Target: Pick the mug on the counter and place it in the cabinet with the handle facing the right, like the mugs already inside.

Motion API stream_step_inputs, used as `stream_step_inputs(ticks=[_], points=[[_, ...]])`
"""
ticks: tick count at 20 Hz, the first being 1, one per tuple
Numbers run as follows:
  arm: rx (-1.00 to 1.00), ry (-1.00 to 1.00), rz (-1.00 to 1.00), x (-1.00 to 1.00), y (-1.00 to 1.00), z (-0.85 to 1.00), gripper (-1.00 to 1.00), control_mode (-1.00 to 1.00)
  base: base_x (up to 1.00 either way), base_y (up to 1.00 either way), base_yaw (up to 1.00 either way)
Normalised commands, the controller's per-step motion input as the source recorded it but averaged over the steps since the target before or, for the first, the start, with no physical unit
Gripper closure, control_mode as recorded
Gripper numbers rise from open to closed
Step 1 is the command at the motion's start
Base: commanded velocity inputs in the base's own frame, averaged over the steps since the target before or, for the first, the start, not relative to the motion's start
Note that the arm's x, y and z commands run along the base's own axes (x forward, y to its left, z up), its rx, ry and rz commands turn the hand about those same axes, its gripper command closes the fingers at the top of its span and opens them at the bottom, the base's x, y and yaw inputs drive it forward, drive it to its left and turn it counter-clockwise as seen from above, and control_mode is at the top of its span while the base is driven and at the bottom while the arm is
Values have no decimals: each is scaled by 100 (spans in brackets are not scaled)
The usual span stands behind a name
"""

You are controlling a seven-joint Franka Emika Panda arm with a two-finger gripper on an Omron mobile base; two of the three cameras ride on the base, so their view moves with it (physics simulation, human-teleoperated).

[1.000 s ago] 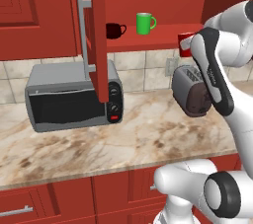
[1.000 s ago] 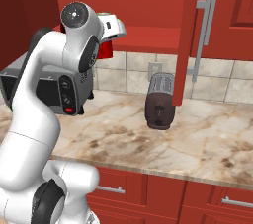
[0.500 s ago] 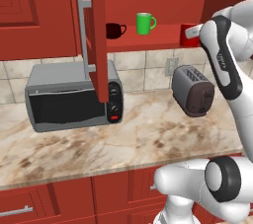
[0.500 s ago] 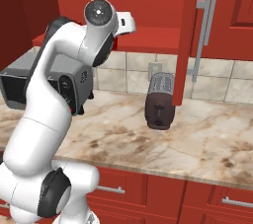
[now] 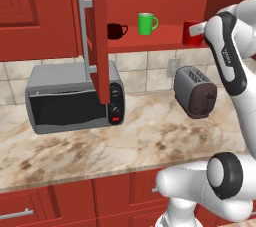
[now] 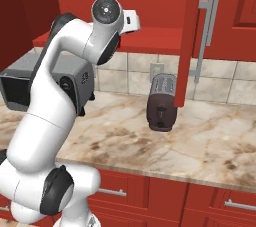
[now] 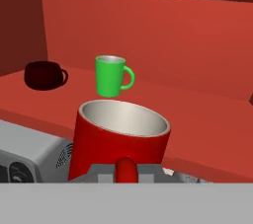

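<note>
Above the marbled counter (image 5: 150, 136), fingers (image 7: 126, 174) grip the red mug (image 7: 118, 141) at the cabinet shelf (image 5: 150, 43).

Glossy red mug (image 7: 118, 144) with a pale inside; bright green mug (image 7: 109, 76) and maroon-black mug (image 7: 43, 75) — both inside the red cabinet (image 5: 150, 41). Counter (image 5: 150, 141) — beige-and-brown marbled; microwave (image 5: 70, 101) grey.

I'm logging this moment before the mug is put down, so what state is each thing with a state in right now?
red mug: upright, held at the shelf's edge, handle toward the hand camera.
gripper: shut on the red mug.
cabinet: door open.
green mug: upright on the shelf, handle right.
dark mug: upright on the shelf, handle right.
microwave: door closed.
toaster: slots empty.
</note>
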Motion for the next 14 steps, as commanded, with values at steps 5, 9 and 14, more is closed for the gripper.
stream_step_inputs(ticks=[5, 9, 14], points=[[0, -7, 0, 31, 9, 0, 100, -100, 0, 0, 0], [0, -9, 0, 25, 5, 0, 100, -100, 0, 0, 0], [0, -6, 0, 29, 4, 0, 100, -100, 0, 0, 0]])
